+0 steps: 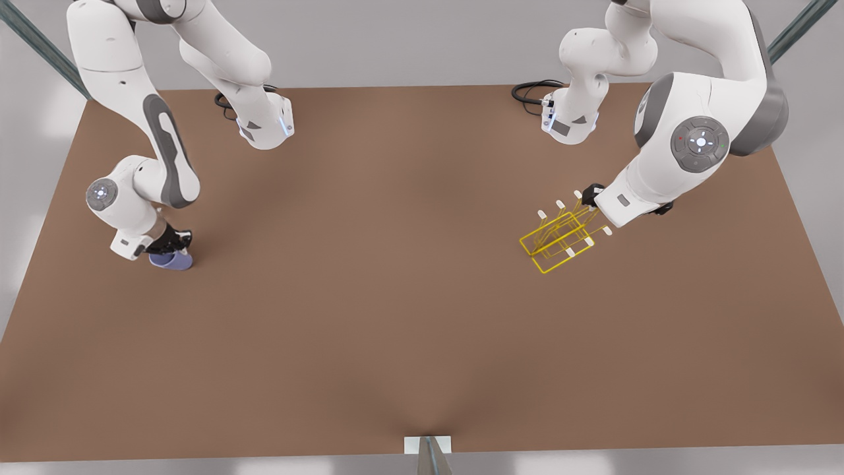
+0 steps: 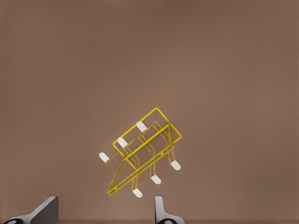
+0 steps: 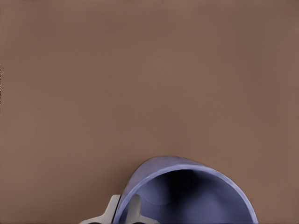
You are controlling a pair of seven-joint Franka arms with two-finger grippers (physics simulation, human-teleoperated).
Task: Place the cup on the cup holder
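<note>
**A:** Two white, rounded Franka arms with grey joint panels; what marks them apart?

**B:** On the arm at the front view's right, a grey round cap with white markings, one red dot and one green; on the other arm, a smaller cap with a pale glowing centre; both bases carry thin blue light strips and grey triangular marks, with black cables looped behind.

**A:** And the ends?

**B:** White wrist blocks; black gripper bodies; light grey fingers (image 2: 44, 210) in the wrist views.
</note>
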